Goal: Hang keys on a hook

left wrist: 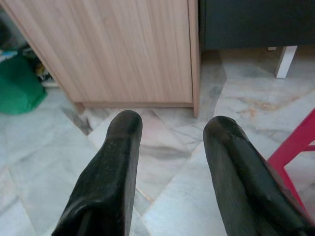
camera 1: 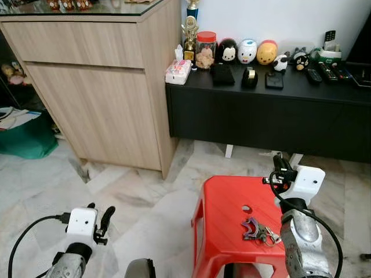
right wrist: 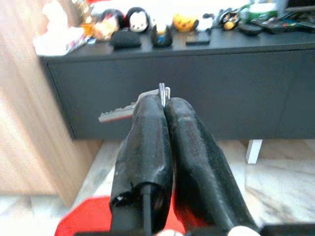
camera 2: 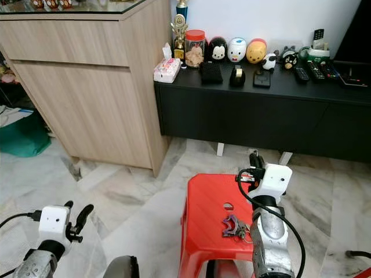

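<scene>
My right gripper [camera 1: 280, 161] is raised over the far right edge of a red plastic stool [camera 1: 223, 200]. In the right wrist view its fingers [right wrist: 147, 132] are shut on a silver key [right wrist: 129, 110], whose blade sticks out sideways at the tips. On the stool seat, just beside my right forearm, lies a bunch of keys with a purple tag [camera 1: 258, 230]. My left gripper [camera 1: 99, 210] hovers low over the marble floor to the left of the stool, its fingers [left wrist: 120, 162] open with nothing between them.
A tall light-wood cabinet [camera 1: 98, 87] stands ahead on the left. A low black sideboard [camera 1: 261, 116] ahead carries a jar, figurines and remotes. A green bag [camera 1: 26, 139] sits at the far left. Marble floor [camera 1: 145, 197] lies between the stool and the cabinet.
</scene>
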### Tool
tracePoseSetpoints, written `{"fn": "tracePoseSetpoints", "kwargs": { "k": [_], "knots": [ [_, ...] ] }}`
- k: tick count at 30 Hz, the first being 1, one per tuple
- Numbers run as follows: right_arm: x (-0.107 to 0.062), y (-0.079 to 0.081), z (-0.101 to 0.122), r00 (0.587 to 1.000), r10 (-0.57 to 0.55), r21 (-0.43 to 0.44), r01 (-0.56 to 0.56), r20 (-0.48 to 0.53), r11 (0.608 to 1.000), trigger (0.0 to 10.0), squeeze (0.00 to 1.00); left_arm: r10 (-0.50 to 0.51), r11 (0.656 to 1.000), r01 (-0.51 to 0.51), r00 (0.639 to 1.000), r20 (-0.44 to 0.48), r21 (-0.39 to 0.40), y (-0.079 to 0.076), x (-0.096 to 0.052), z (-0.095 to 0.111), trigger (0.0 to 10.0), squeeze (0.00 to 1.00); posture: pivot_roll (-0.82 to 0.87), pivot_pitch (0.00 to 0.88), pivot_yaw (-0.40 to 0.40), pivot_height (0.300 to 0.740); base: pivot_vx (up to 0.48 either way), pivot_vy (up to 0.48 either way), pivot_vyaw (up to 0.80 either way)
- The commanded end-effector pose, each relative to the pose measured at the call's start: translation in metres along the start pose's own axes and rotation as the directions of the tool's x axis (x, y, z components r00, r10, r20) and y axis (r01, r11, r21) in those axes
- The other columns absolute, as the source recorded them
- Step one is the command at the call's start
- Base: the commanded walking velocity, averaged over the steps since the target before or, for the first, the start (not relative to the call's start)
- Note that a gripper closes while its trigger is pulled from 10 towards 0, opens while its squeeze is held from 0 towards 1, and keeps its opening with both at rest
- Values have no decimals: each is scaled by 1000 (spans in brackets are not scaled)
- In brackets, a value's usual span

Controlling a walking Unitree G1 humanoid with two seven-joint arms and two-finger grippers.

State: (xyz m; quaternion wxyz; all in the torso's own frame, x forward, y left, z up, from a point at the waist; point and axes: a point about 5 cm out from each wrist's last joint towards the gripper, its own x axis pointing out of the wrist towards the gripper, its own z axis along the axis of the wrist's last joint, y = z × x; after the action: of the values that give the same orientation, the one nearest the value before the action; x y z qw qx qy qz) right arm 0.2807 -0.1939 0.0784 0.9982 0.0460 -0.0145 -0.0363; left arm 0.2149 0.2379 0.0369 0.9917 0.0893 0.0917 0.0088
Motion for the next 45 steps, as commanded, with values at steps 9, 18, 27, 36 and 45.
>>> {"fn": "tracePoseSetpoints", "kwargs": {
  "k": [9, 18, 27, 36, 45],
  "knots": [
    [-28, -65, -71, 794, -279, -103, 266, -540, 958, 10000, 0, 14, 999, -14, 1000, -21, -37, -9, -5, -9, 10000, 0, 74, 0, -96, 598, 0, 0, 0],
    [5, -35, -14, 974, -91, 118, 117, -205, 986, 10000, 0, 27, 999, -28, 999, -35, -31, -4, -11, -14, 10000, 0, 68, 0, -89, 598, 0, 0, 0],
    [3, -17, 4, 998, -53, 123, 57, -41, 991, 10000, 0, 15, 1000, -15, 1000, -26, -16, -3, -8, -12, 10000, 0, 77, 0, -72, 598, 0, 0, 0],
    [5, -18, 11, 997, -74, 128, 73, 3, 989, 10000, 0, 5, 1000, -5, 1000, -27, -8, -2, -8, -12, 10000, 0, 80, 0, -67, 598, 0, 0, 0],
    [2, -9, 11, 999, -51, 89, 49, 16, 995, 10000, 0, -3, 1000, 3, 1000, -24, -11, -4, -8, -12, 10000, 0, 86, 0, -69, 598, 0, 0, 0]
  ]
}}
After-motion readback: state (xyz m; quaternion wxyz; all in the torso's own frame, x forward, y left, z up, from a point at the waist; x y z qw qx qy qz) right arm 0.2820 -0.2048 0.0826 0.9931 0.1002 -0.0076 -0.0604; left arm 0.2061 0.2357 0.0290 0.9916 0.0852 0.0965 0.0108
